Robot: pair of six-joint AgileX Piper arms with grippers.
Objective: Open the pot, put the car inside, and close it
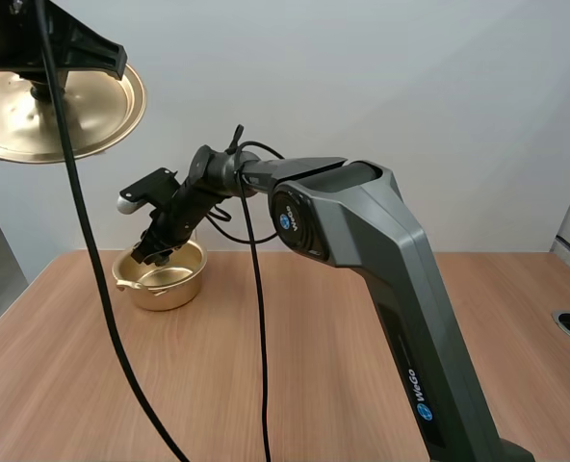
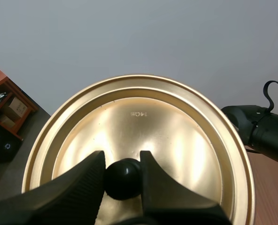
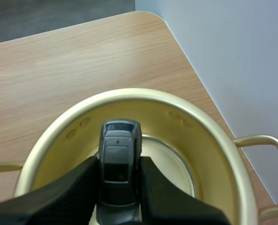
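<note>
- Our right hand (image 1: pixel 155 250) clamps the small dark-grey toy car (image 3: pixel 119 147) by its sides, at the mouth of the round gold metal pot (image 3: pixel 216 159).
- Our left hand (image 2: pixel 122 159) grips the black knob (image 2: pixel 123 180) of the round gold lid (image 2: pixel 181 136), aloft.
- We judge the car light, stiff and slick; its flanks suit the grip.

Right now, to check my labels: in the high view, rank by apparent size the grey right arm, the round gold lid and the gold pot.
1. Grey right arm.
2. Round gold lid; held high, likely nearer the camera, so ranks 2 and 3 are unsure.
3. Gold two-handled pot.
</note>
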